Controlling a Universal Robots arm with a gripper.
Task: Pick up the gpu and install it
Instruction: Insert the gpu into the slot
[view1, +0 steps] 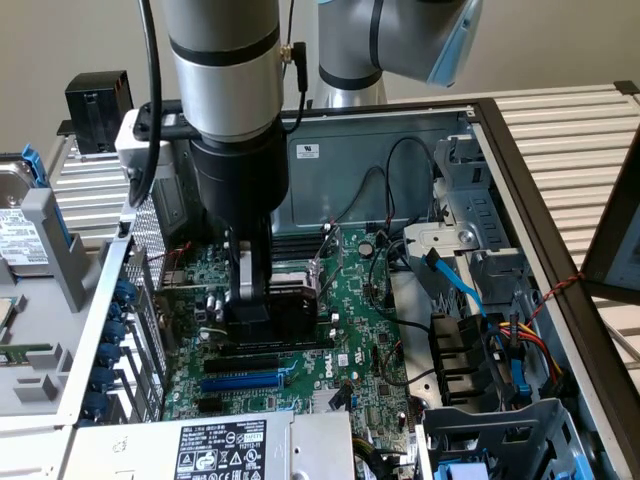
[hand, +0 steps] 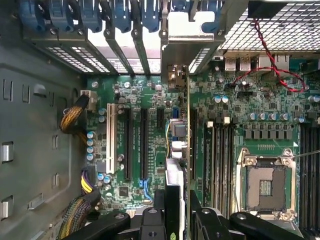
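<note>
- The pincer (view1: 250, 305) reaches down into the open computer case (view1: 520, 200), left of centre in the exterior view, and is pinching the graphics card (view1: 285, 312) by its black cooler cover.
- The graphics card stands on edge over the expansion slots of the green motherboard (view1: 365, 330), just above the blue slot (view1: 240, 381) in the exterior view.
- In the wrist view the graphics card (hand: 175, 175) is seen edge-on between the two dark fingers (hand: 159, 212). Its silver end bracket (hand: 175, 55) sits by the row of blue slot latches (hand: 120, 15).
- The bare processor socket (hand: 265, 182) lies beside the card.
- Writing:
  - The power supply label (view1: 222, 450), lower left of the exterior view, carries print and symbols too small to read.
  - A white sticker (view1: 308, 150) on the case's far wall is likewise unreadable.
  - The hard drive label (view1: 15, 240), at the exterior view's left edge, cannot be read.
</note>
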